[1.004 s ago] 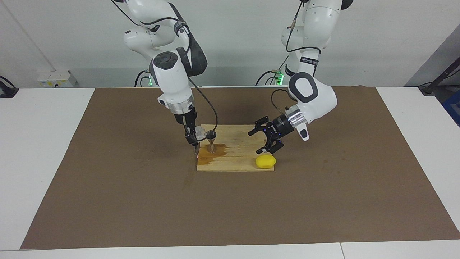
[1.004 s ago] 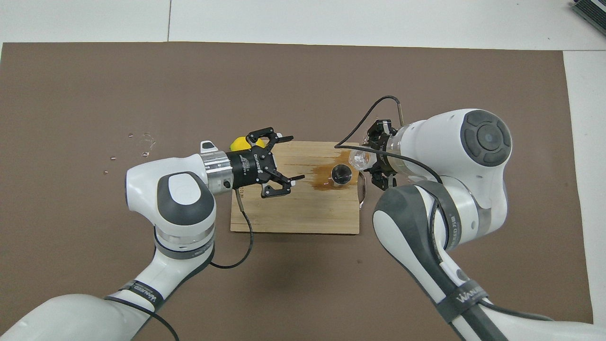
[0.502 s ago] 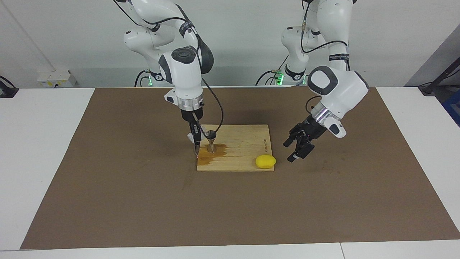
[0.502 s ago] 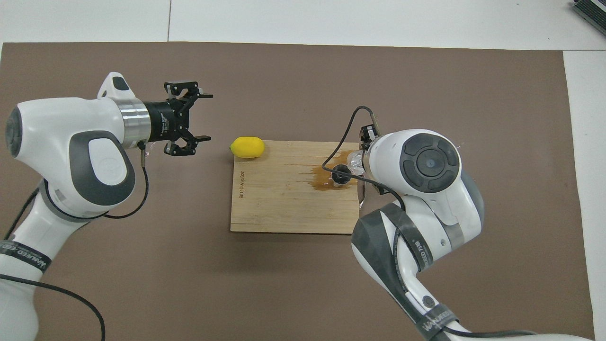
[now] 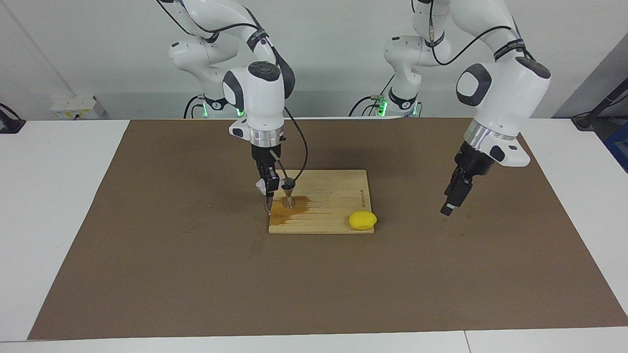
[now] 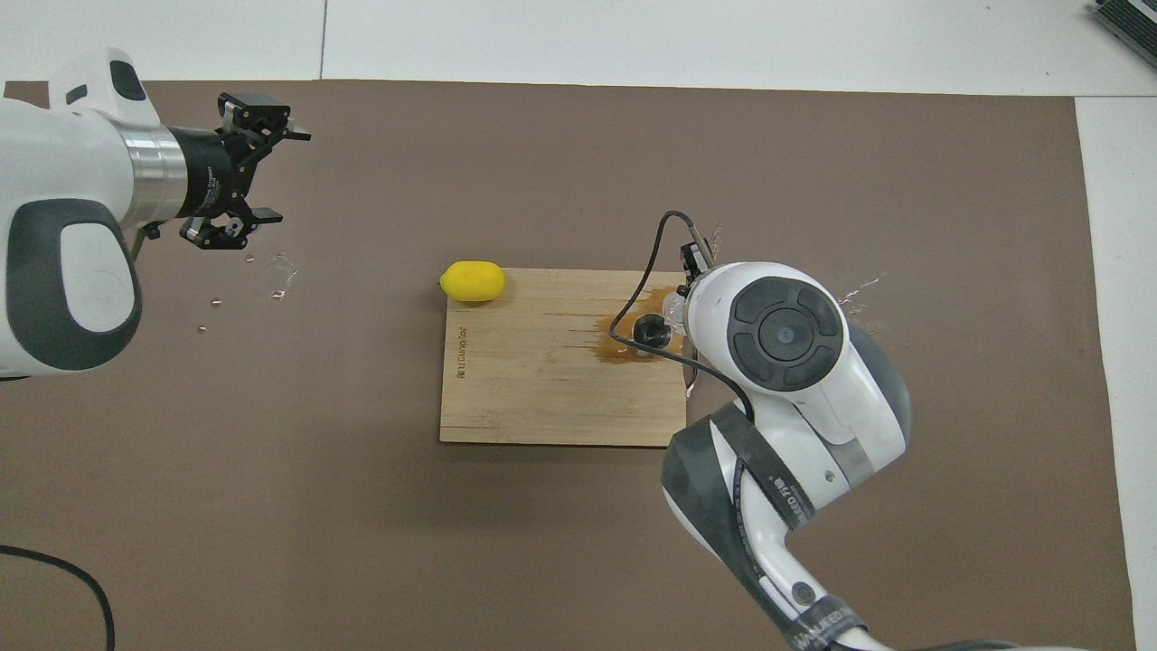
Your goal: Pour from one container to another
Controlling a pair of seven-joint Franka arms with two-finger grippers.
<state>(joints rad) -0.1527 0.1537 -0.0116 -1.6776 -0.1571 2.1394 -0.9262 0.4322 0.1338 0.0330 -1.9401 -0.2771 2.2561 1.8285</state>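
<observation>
The steel jigger (image 5: pixel 289 192) stands upright on the wooden board (image 5: pixel 333 215), at the board's edge toward the right arm's end; it also shows in the overhead view (image 6: pixel 649 331). My right gripper (image 5: pixel 268 189) points straight down and is shut on the clear cup (image 5: pixel 261 185), held just beside the jigger and slightly above the board's edge. In the overhead view the right wrist hides most of the cup (image 6: pixel 673 307). My left gripper (image 5: pixel 452 198) is open and empty, raised over the mat toward the left arm's end (image 6: pixel 276 176).
A brown puddle (image 5: pixel 282 212) lies on the board around the jigger's foot. A yellow lemon (image 5: pixel 362 220) sits at the board's corner farthest from the robots. Small droplets (image 6: pixel 280 271) dot the brown mat (image 5: pixel 196 274).
My left gripper has swung away from over the board and lemon, out toward the left arm's end. My right wrist has turned upright, and the cup has stayed beside the jigger.
</observation>
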